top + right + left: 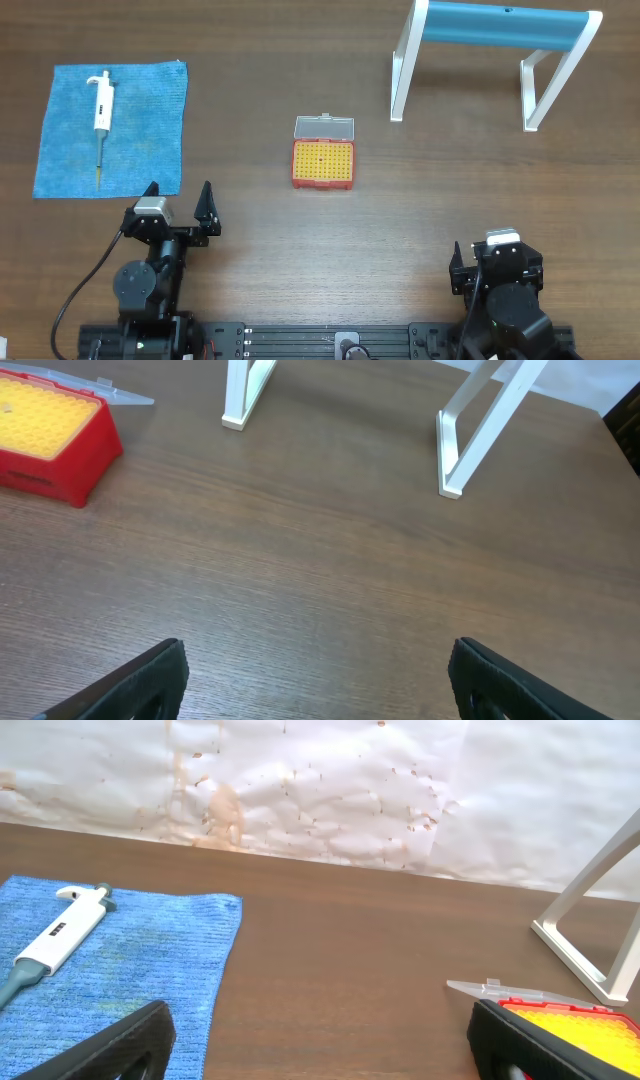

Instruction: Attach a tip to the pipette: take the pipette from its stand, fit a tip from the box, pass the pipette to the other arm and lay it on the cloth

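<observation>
Two tools idle. Top: left tool [179, 190] and right tool [497, 257] released, empty; tipped pipette [102, 105] lies on cloth [150, 125] left of box [323, 163], so task looks done. Left wrist: fingers [110, 1050] spread, pipette on cloth. Right wrist: fingers [130, 682] spread, stand [455, 450] past box.

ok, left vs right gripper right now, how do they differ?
The left gripper sits forward, by the near corner of the cloth; the right gripper sits tucked back by its own base. The left gripper faces the cloth with the pipette lying on it; the right gripper faces the empty stand. Shared: both are open and hold nothing, and each wrist view shows the tip box.
</observation>
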Robot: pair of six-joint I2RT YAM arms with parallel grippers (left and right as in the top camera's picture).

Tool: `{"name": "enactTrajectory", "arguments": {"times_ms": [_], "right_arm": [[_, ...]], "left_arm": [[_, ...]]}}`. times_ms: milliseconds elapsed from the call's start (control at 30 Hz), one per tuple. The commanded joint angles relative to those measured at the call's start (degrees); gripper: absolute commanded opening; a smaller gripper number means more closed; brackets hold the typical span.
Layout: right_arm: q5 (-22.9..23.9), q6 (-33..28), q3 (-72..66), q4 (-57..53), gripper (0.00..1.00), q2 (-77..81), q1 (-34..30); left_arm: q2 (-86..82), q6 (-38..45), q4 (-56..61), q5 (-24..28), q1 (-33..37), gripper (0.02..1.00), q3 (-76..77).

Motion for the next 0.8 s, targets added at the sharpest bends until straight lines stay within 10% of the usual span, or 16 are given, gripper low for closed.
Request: {"name": "enactTrajectory", "arguments": {"times_ms": [33, 200, 367, 567, 800], "right_arm": [[0.7, -0.6, -0.1, 0.2, 0.849, -0.4, 0.3], [0.6, -0.6, -0.5, 2.8, 0.847, -0.4, -1.2], [2.7, -5.2, -9.9, 44.4, 0.847, -0.4, -13.2], [-22.8, -5.1, -30.8, 91.0, 0.849, -0.4, -28.7], [-31.1, -7.2, -32.5, 78.2, 0.849, -0.7, -32.9]], "left_arm": [[-0.7, -0.5, -0.5, 0.4, 0.1, 0.945, 0.0], [-0.7, -0.5, -0.5, 0.4, 0.1, 0.947, 0.0], [-0.7, -0.5, -0.5, 0.4, 0.1, 0.945, 0.0], [-0.7, -0.5, -0.5, 0.4, 0.1, 0.945, 0.0], [-0.7, -0.5, -0.5, 0.4, 0.1, 0.945, 0.0]]}}
